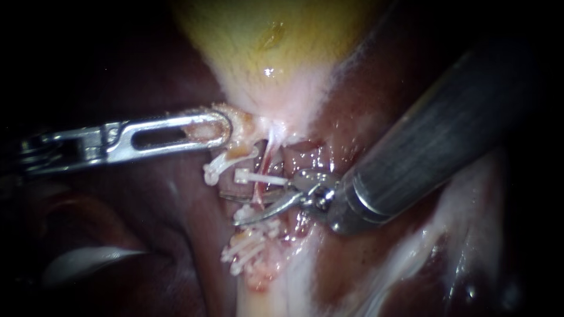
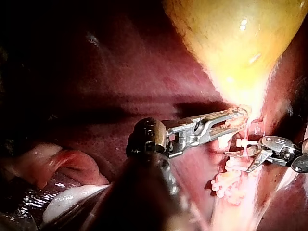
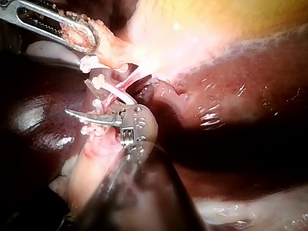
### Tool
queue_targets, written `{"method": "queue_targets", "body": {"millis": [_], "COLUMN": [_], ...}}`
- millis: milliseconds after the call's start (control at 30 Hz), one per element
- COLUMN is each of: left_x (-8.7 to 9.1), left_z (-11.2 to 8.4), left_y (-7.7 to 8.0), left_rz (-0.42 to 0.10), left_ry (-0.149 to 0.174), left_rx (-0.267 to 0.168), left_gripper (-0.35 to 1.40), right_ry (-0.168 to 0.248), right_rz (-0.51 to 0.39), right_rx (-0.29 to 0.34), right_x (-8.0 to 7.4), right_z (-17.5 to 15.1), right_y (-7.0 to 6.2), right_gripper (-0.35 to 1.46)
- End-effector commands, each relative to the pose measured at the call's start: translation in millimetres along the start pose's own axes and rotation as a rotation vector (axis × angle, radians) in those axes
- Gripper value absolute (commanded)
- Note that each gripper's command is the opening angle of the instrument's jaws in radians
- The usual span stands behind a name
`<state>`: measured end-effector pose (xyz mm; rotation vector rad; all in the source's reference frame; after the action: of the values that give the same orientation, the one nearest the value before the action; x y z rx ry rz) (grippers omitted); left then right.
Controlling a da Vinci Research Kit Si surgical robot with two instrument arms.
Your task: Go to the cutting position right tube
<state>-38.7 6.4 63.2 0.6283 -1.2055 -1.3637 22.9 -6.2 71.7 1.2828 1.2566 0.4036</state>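
Observation:
The yellow gallbladder (image 1: pixel 276 41) narrows down to a pale neck. My left instrument (image 1: pixel 220 126) comes in from the left, and its slotted jaws are shut on tissue at that neck (image 1: pixel 244 126). It shows too in the left wrist view (image 2: pixel 236 117) and the right wrist view (image 3: pixel 89 38). Below the neck runs a thin red tube, the right tube (image 1: pixel 265 158), with a white clip (image 1: pixel 258 177) across it. My right instrument (image 1: pixel 232 208) carries curved blades. They stand open, one on each side of this tube just below the clip (image 3: pixel 77 97).
Another white clip (image 1: pixel 218 167) sits on the tube to the left, and several more clips (image 1: pixel 247 246) cluster lower down. Dark red liver (image 1: pixel 176 235) surrounds the site. The right instrument's thick shaft (image 1: pixel 423 141) covers the upper right. A pale glossy shape (image 1: pixel 88 261) lies at the lower left.

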Motion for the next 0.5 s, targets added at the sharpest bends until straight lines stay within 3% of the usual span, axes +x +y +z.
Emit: {"method": "queue_targets", "body": {"millis": [33, 500], "left_x": [0.0, 0.0], "left_z": [0.0, -0.1], "left_y": [0.0, 0.0], "left_rz": [0.000, 0.000], "left_ry": [0.000, 0.000], "left_rx": [0.000, 0.000], "left_gripper": [-0.35, -0.35], "right_ry": [0.000, -0.001], "right_rz": [0.001, 0.001], "right_rx": [0.000, 0.001], "right_x": [0.0, -0.1], "right_z": [0.0, 0.0], "right_y": [-0.1, -0.2], "right_gripper": [1.35, 1.33]}}
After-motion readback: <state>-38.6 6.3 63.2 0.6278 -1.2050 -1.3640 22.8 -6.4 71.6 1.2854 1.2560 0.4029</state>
